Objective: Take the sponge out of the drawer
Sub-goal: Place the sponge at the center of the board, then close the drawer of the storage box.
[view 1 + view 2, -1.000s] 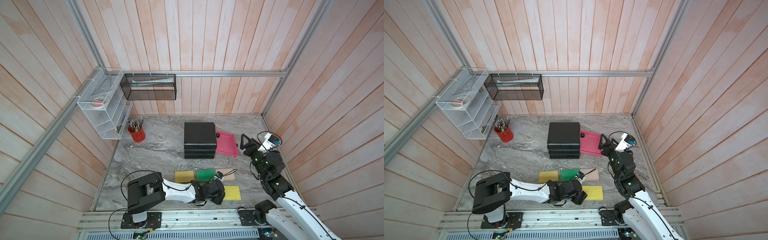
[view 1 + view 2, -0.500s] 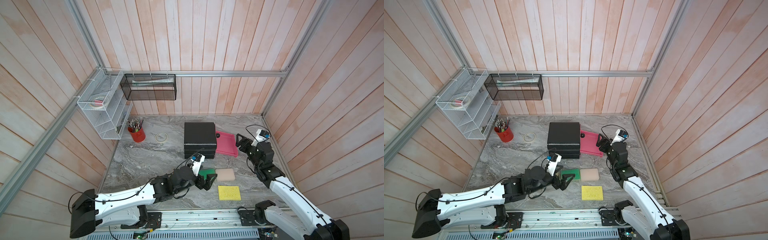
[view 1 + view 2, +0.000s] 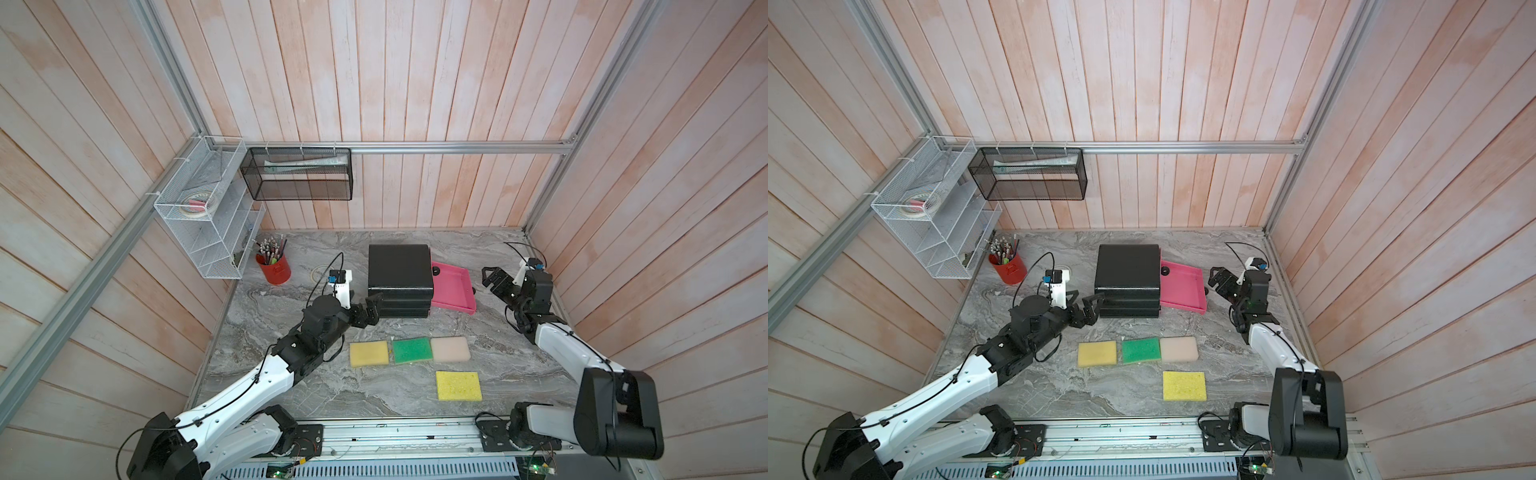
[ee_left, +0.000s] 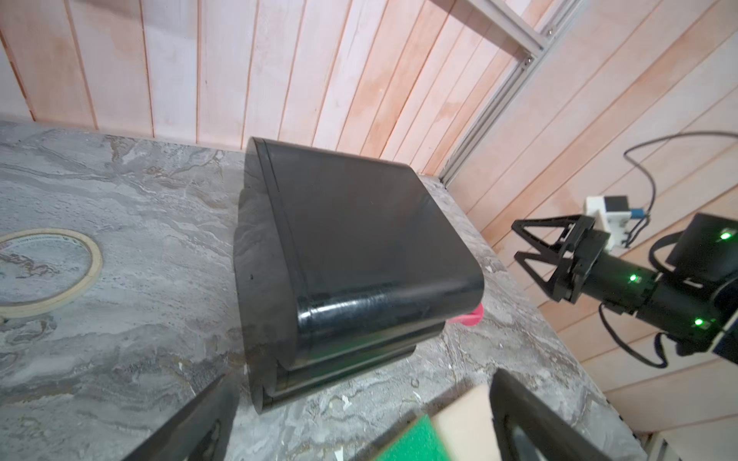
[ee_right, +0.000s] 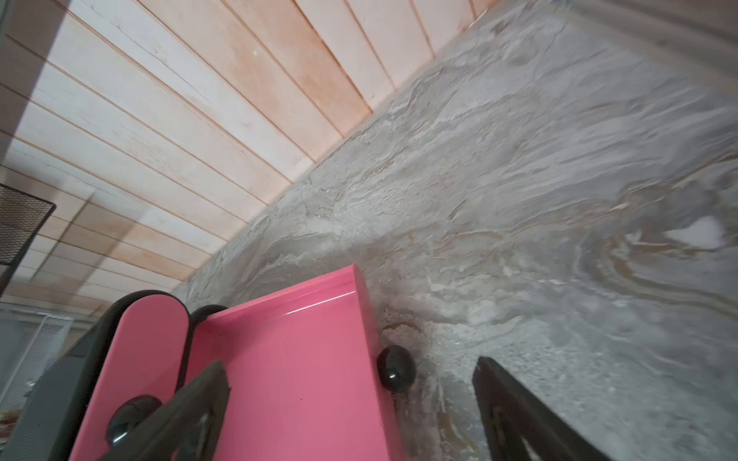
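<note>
The pink drawer (image 3: 452, 289) stands pulled out to the right of the black drawer unit (image 3: 400, 270), and nothing shows inside it (image 5: 295, 367). A yellow sponge (image 3: 369, 353), a green sponge (image 3: 411, 350) and a beige sponge (image 3: 450, 348) lie in a row on the table in front of the unit. Another yellow sponge (image 3: 458, 385) lies nearer the front edge. My left gripper (image 3: 370, 309) is open and empty at the unit's front left corner. My right gripper (image 3: 494, 280) is open and empty just right of the drawer, close to its black knob (image 5: 395, 367).
A red cup of pens (image 3: 273, 268) and a tape roll (image 4: 60, 299) sit left of the unit. A white wire rack (image 3: 208, 216) and a black mesh basket (image 3: 301, 174) hang at the back left. Wooden walls close in on three sides.
My left arm has stretched from the front edge, by the near yellow sponge, back to the black unit, and its jaws have opened wide. The right gripper stayed by the drawer and opened further.
</note>
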`<state>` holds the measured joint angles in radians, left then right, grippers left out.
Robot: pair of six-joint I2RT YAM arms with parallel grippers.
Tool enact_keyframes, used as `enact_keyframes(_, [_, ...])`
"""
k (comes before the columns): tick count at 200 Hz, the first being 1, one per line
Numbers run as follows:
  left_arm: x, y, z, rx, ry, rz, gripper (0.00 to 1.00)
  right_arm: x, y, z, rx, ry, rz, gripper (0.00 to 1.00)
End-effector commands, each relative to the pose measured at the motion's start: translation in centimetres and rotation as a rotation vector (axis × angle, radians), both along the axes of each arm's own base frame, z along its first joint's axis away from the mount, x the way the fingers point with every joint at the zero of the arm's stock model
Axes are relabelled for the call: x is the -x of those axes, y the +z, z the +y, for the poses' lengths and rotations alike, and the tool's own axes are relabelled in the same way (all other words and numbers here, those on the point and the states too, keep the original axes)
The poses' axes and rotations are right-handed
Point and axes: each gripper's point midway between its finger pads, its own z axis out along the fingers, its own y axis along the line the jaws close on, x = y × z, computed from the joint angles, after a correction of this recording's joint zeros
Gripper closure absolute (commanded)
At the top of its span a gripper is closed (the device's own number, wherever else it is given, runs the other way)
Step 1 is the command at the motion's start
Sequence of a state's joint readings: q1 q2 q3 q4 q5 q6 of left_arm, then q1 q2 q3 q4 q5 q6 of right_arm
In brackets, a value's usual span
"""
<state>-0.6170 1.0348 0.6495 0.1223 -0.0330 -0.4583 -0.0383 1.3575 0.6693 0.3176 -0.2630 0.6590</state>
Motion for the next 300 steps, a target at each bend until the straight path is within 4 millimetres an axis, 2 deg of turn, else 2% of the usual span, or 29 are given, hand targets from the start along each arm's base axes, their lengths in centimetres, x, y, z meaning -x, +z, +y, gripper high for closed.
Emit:
enact_keyframes(1, [-1.1,-0.2,-0.8,0.071,-0.08,-0.009,0.0,-2.1,1.7,2.7,-0.084,0.17,-0.073,0.02])
enact_keyframes(29, [-2.7,-0.9,-1.5,0.05,-0.09,0.001,0.0,-3.3,0.3,3.7,-0.155,0.216,-0.076,0.02])
enact_keyframes(50, [-3.2,-1.1,-2.2,0.058,-0.118,0.001,0.0,-4.0,-0.5,4.9,-0.209,0.283,-0.059,0.11])
enact_keyframes(71, [-3.6,-1.4,-2.6,0.069,-0.136,0.002,0.0,-4.7,-1.3,5.0,-0.239,0.278,-0.031,0.12])
enact_keyframes(113, [-3.4,-1.9,-3.7,0.085,-0.2,0.01,0.0,-4.7,-1.8,6.0,-0.313,0.313,-0.027,0.12])
enact_keyframes(149, [-3.5,-2.4,-4.2,0.087,-0.225,0.023,0.0,-4.8,-1.9,5.9,-0.354,0.269,-0.027,0.12])
enact_keyframes(179, [-3.3,-2.4,-4.4,0.089,-0.242,0.023,0.0,-5.0,-2.2,7.1,-0.373,0.296,-0.012,0.13])
enact_keyframes(196, [-3.3,-2.3,-4.5,0.093,-0.247,0.022,0.0,-5.0,-2.5,6.6,-0.364,0.25,-0.005,0.14])
enact_keyframes(250, [-3.0,-2.6,-4.4,0.088,-0.25,0.024,0.0,-4.9,-1.3,4.2,-0.232,0.136,-0.018,0.13])
enact_keyframes(273, [-3.0,-2.7,-4.4,0.086,-0.25,0.027,0.0,-5.0,-2.4,3.7,-0.199,0.115,0.026,0.13])
enact_keyframes(300, [-3.0,-2.6,-4.6,0.088,-0.262,0.023,0.0,-5.1,-3.9,4.5,-0.228,0.153,0.054,0.13])
